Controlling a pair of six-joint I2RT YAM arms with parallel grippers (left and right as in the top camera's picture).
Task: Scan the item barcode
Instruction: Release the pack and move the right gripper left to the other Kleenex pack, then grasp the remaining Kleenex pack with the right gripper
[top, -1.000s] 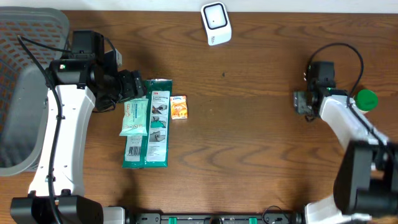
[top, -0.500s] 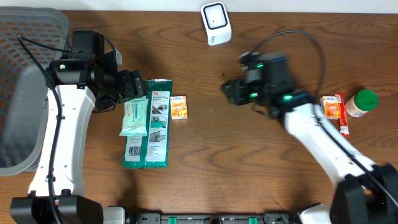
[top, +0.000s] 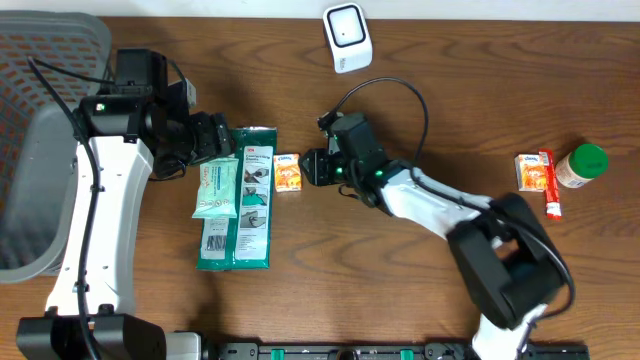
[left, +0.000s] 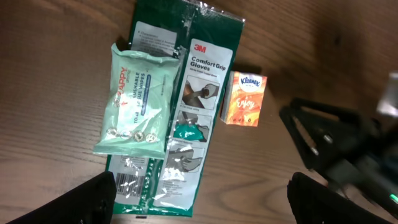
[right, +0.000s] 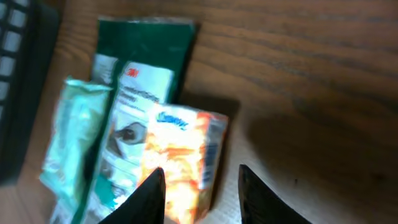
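Observation:
A small orange Kleenex tissue pack (top: 288, 172) lies on the wooden table beside a long green 3M glove pack (top: 252, 212). My right gripper (top: 312, 168) is nearing it from the right. In the right wrist view the pack (right: 183, 155) lies beyond the fingertips of my right gripper (right: 200, 173); the jaws stand partly closed, with a gap still showing between them. The white barcode scanner (top: 346, 38) stands at the table's far edge. My left gripper (top: 212, 138) hovers wide open above the packs; in its own view the left gripper (left: 202, 199) holds nothing.
A pale green wipes pack (top: 217, 188) lies on the glove pack. At the right are a second orange pack (top: 530, 172), a red tube (top: 548, 186) and a green-lidded bottle (top: 580, 165). A grey basket (top: 40, 60) fills the left edge.
My right arm has swung from the far right across the table towards the tissue pack, and its jaws have narrowed. The left arm has stayed still.

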